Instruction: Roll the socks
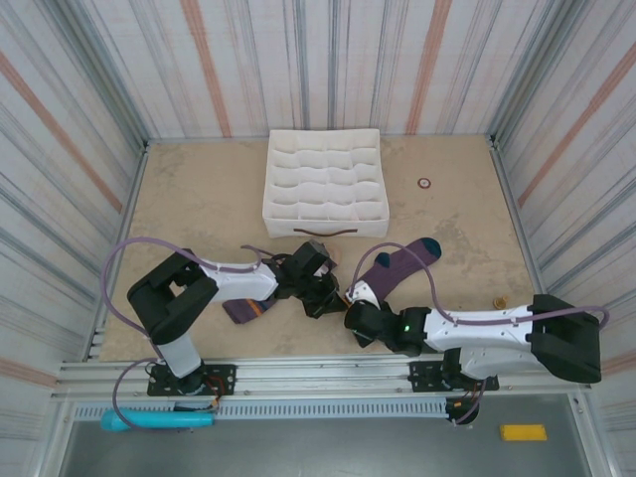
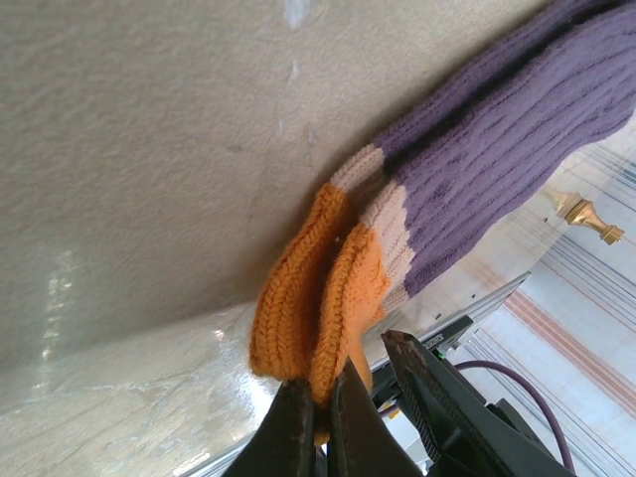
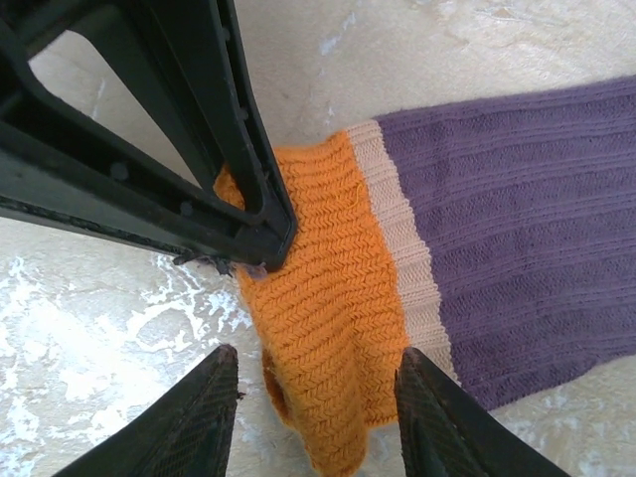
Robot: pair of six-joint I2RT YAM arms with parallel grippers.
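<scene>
White compartmented box stands on the table beyond two purple socks.

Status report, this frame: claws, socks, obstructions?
Left claw shut on orange cuff of purple sock. Right claw open, straddling same cuff. Second sock under left arm. Nothing blocking.

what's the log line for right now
left gripper: shut on orange cuff | right gripper: open, straddling cuff | sock: not yet rolled
</scene>
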